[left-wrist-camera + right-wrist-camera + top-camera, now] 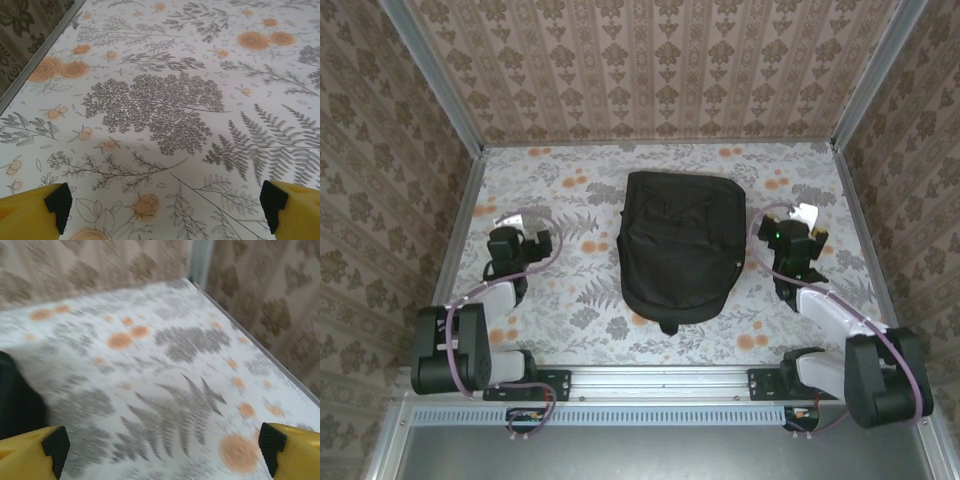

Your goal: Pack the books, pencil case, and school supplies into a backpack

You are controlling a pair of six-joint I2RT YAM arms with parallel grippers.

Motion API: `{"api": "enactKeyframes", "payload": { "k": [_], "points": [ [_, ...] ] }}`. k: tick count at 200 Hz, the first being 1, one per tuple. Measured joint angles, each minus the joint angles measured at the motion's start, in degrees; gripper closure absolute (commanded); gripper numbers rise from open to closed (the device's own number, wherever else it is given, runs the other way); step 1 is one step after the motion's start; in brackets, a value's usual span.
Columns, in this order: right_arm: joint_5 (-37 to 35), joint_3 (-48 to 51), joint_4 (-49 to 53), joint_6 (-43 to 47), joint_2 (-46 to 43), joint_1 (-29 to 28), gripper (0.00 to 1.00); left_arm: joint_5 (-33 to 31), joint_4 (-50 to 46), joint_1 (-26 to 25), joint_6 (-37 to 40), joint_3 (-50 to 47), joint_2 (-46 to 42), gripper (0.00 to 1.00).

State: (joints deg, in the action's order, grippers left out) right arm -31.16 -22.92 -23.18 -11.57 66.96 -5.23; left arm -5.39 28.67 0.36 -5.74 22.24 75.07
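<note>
While the black backpack [680, 250] lies flat in the middle of the table [570, 300], the left end effector [167, 205] and right end effector [162, 445] flank it, both spread wide and empty. Packing looks finished, so any retreat should rise straight, clear of straps.

A table [570, 290] with a white surface printed in grey ferns and orange flowers carried a large black backpack [680, 245]. The backpack lay flat near the middle, its broader end toward the far edge.
</note>
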Motion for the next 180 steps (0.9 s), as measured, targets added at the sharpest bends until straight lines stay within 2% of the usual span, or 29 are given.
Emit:
{"api": "enactKeyframes", "payload": {
  "k": [18,31,44,70,80,118,180],
  "points": [
    [1.64,6.03,-6.36,-0.31,2.60,2.10,0.00,-0.66,8.96,0.79,0.63,-3.82,1.73,0.00],
    [3.63,7.72,-10.36,0.46,4.68,2.89,0.00,-0.81,19.21,1.09,1.09,-6.56,6.56,0.00],
    [5.92,7.67,-16.85,1.64,8.41,3.02,0.00,-0.20,24.04,1.25,1.95,-7.21,12.00,0.00],
    [13.42,6.01,-26.99,4.28,18.78,4.00,0.00,0.26,21.42,-0.13,4.15,-3.63,13.70,0.00],
    [15.58,4.31,-25.92,4.96,20.81,4.11,0.00,0.24,21.35,-1.07,5.01,-1.31,13.70,0.00],
    [19.50,0.72,-26.16,7.06,21.18,4.07,0.00,0.42,20.96,-1.88,6.45,0.79,13.60,0.00],
    [19.85,0.59,-26.18,8.24,21.18,3.69,0.00,0.44,20.57,-1.84,6.91,0.79,13.60,0.00]
  ]
}}
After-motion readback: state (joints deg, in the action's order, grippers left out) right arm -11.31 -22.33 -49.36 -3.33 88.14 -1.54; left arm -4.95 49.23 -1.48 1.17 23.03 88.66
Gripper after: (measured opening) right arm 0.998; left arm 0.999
